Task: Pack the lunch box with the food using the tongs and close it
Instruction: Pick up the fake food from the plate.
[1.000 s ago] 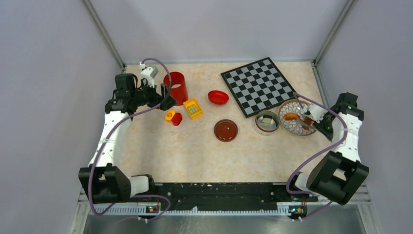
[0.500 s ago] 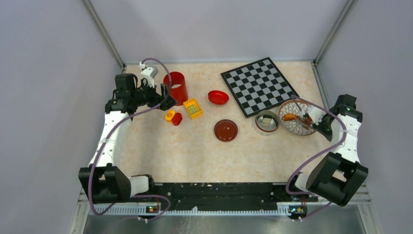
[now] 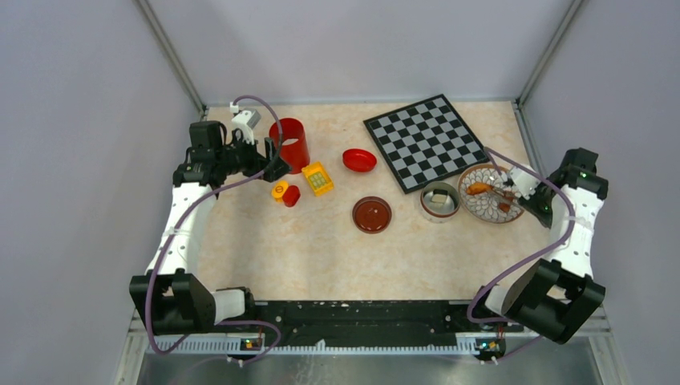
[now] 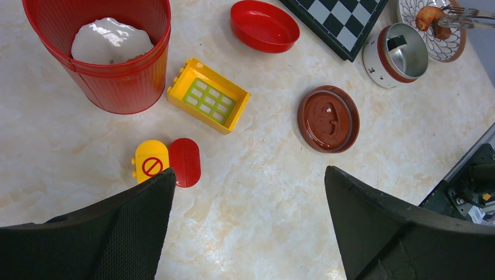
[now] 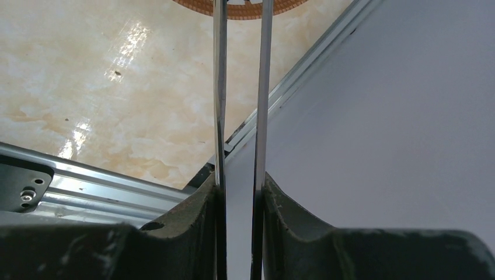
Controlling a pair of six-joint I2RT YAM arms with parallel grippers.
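My right gripper [image 3: 523, 188] is shut on the tongs [image 3: 503, 189], squeezing their two silver arms [image 5: 219, 87] between its pads [image 5: 240, 189]. The tong tips reach an orange-brown piece of food [image 3: 479, 189] over the patterned plate [image 3: 487, 210]; in the left wrist view the tips [image 4: 461, 21] touch that piece [image 4: 430, 14]. A darker piece [image 3: 502, 207] lies on the plate. The lunch box [image 3: 439, 202] stands open just left of the plate with a pale chunk [image 3: 439, 196] inside. Its brown lid [image 3: 372, 214] lies further left. My left gripper [image 3: 277, 165] hangs open over the toy blocks.
A chessboard [image 3: 425, 141] lies behind the plate. A red cup [image 3: 289, 144], a red bowl [image 3: 359, 160], a yellow block [image 3: 317, 177] and small yellow and red pieces [image 3: 285, 193] sit at the left. The frame rail [image 5: 117, 192] and right wall run close beside my right arm.
My right gripper has pinched the tongs closer together, and its wrist has risen a little. The left arm has not moved.
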